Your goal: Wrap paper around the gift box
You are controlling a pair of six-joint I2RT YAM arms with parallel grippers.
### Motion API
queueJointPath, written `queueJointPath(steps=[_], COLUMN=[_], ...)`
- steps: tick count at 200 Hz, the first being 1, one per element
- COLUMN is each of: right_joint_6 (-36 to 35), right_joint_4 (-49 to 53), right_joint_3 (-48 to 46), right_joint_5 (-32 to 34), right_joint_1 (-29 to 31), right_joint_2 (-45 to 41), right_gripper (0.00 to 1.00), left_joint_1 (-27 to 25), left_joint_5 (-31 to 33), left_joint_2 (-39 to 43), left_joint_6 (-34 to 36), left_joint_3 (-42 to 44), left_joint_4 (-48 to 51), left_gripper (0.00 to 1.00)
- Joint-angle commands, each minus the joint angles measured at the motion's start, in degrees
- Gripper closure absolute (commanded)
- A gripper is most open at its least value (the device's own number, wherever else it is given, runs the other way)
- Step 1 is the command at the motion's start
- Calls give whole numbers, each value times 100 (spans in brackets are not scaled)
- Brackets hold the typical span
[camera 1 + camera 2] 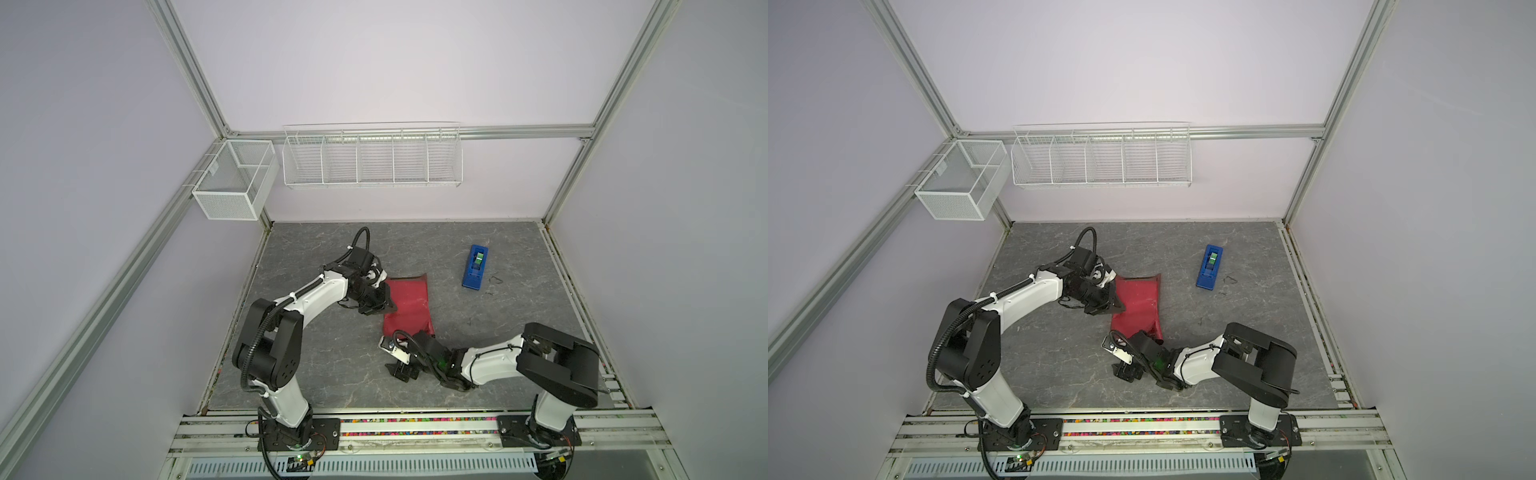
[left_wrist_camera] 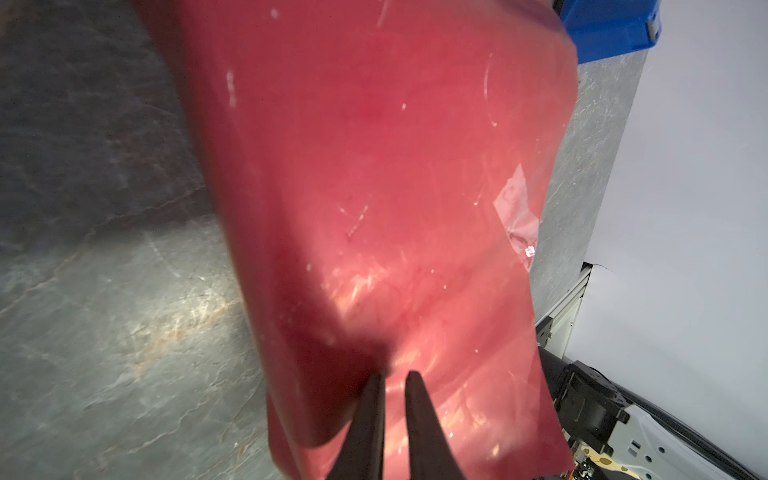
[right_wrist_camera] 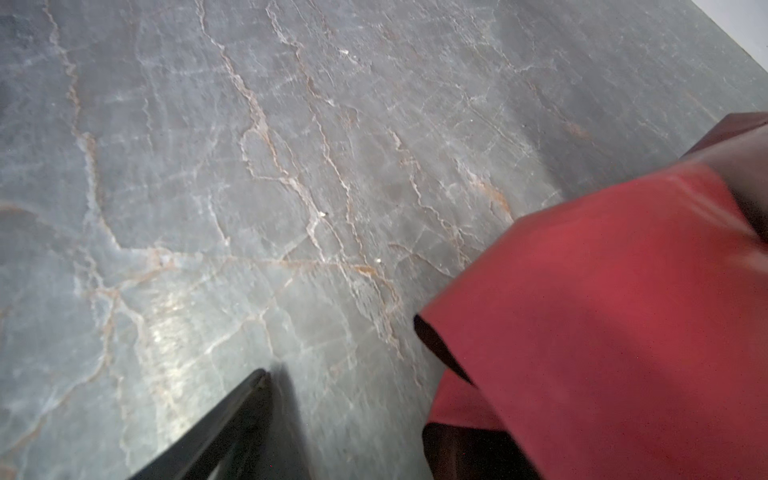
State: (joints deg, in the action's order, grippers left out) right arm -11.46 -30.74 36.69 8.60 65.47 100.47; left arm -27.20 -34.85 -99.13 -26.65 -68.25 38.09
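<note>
Left tool [image 2: 394, 376], pinching paper [image 2: 374, 166] edge

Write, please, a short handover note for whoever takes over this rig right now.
Left gripper: shut on the paper, at its left edge.
Right gripper: open, empty, low over the table just in front of the paper.
Box: not visible; probably under the paper's hump.
Dispenser: on the table, right of the paper.
Done: paper folded over, one tape piece on it.
Left: both ends look open; fold and tape them.
</note>
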Motion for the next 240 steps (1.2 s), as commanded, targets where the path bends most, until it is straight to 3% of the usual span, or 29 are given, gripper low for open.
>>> queueJointPath(steps=[1,36,77,132,172,195,240], right_joint_6=[-391,-690,-771,40,1361,1968,2450], right_joint_4=[205,708,1022,2249,3250,3966,4771], right_joint_3=[-38,184,310,466,528,654,720], right_joint_5=[-602,-1317,-1607,-1495,-1213,-517,388], right_joint_1=[46,53,51,-143,-820,-1101,-1310], right_joint_2=[-11,-27,-232,-1636,-2951,-3479,-3531], right_gripper=[7,6,6,4,1,1,3], left_joint_1=[6,5,-4,-84,-84,-84,-85], left_joint_5=[462,467,453,552,1094,1297,1198], left_joint_2=[2,-21,50,473,1161,1474,1775], left_joint_6=[55,42,-33,-86,-163,-258,-527], left_joint_3=[138,137,122,-355,-403,-78,811], left_joint_4=[306,289,243,561,772,735,166], left_gripper=[86,86,86,78,68,64,57])
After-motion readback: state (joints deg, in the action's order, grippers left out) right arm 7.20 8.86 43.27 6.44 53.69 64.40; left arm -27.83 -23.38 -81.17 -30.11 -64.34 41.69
